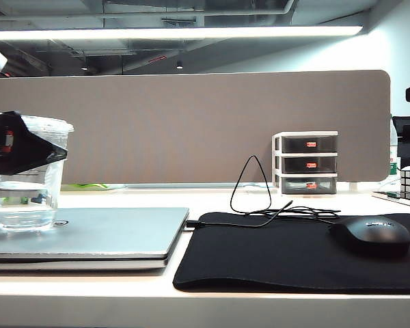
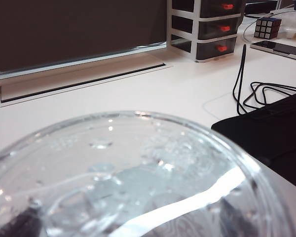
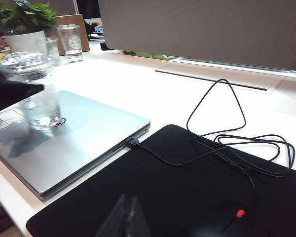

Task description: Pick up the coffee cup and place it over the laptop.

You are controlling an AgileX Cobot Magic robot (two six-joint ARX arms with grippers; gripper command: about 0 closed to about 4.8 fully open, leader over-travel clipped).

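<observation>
Bench (image 1: 212, 199), white, carries the laptop (image 1: 109, 236), lid closed. Coffee cup (image 1: 29, 178) stands upright on the lid beside the logo, long axis vertical; the grasp is still to come. Left end effector (image 1: 27, 152) flanks the cup near the rim, fingers spread to widest, seemingly no squeeze. Cup sits directly between the fingers, so the coming move is likely a clean grasp without tipping it. Right end effector (image 3: 124, 217) hangs over the black mouse pad (image 3: 197, 192), well apart; its fingers are shut.

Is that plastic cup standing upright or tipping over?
Upright: the coffee cup stands straight on the closed laptop, lid level, with the left gripper open around it.
</observation>
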